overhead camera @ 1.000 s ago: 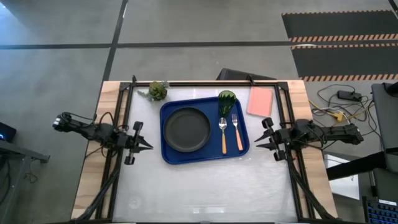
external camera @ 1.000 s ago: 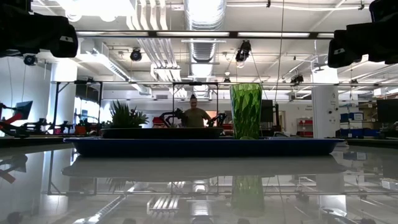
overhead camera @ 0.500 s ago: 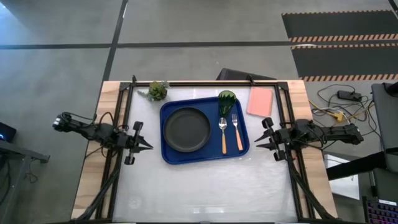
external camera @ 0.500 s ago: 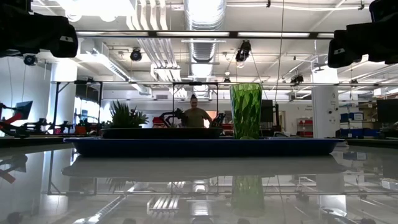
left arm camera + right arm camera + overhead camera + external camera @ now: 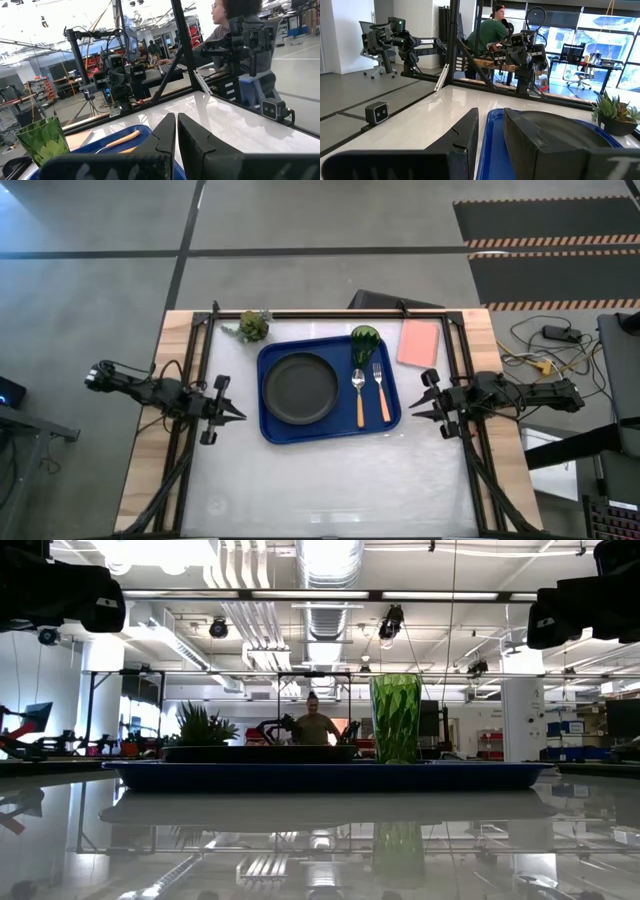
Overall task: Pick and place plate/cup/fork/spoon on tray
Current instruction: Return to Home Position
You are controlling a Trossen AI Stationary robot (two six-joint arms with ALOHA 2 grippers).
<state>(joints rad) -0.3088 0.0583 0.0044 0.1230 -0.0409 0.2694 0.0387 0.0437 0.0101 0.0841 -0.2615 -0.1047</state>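
Observation:
The dark blue tray point(image 5: 272, 425) lies on the table's far middle. On it are the black plate point(image 5: 300, 388) at the left, the green cup point(image 5: 365, 340) upright at the far right corner, and the spoon point(image 5: 359, 395) and fork point(image 5: 381, 390) side by side at the right, handles toward the near edge. My left gripper point(image 5: 238, 416) is shut and empty, just left of the tray. My right gripper point(image 5: 412, 410) is slightly open and empty, just right of the tray. The low view shows the cup point(image 5: 396, 718) standing on the tray point(image 5: 320, 776).
A small green plant point(image 5: 253, 326) stands at the table's far left, beyond the tray. A pink flat rectangle point(image 5: 418, 343) lies at the far right. A dark frame point(image 5: 200, 350) runs along the table's sides. People point(image 5: 492, 30) are in the room beyond the table.

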